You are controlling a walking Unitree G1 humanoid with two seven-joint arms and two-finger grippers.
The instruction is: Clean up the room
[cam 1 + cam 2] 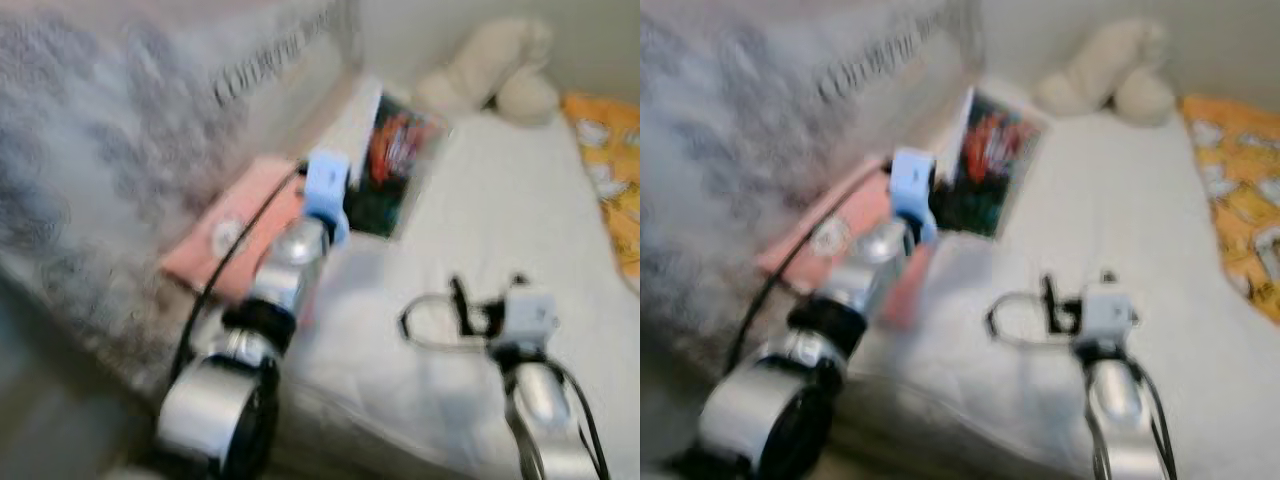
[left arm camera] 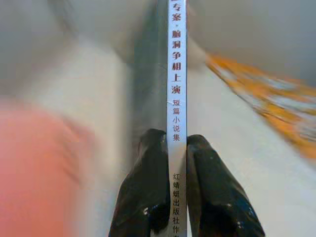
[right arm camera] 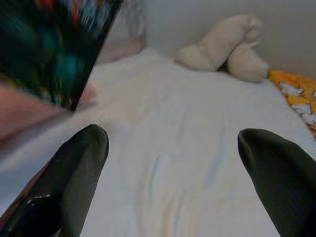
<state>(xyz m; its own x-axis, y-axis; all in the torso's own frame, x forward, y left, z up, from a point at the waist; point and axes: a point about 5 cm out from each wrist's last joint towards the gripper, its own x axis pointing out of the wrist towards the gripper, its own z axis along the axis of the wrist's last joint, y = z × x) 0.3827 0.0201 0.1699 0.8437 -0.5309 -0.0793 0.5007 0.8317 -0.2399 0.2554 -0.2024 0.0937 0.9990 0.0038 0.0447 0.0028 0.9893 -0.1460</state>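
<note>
Overhead, white bed (image 1: 500,220), cream plush (image 1: 490,65), orange blanket (image 1: 610,160)

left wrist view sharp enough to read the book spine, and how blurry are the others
Left wrist view: spine print on the book is sharp between the left gripper fingers, surroundings smeared. Both eye views: motion-blurred throughout. Right wrist view: plush toy fairly clear, near book cover blurred.

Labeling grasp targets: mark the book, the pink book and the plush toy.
book (image 2: 177,74), left wrist view, on its white spine above the left end effector's fingers.
pink book (image 1: 250,235), left eye view, on its cover left of the arm.
plush toy (image 3: 222,47), right wrist view, middle of its cream body.
</note>
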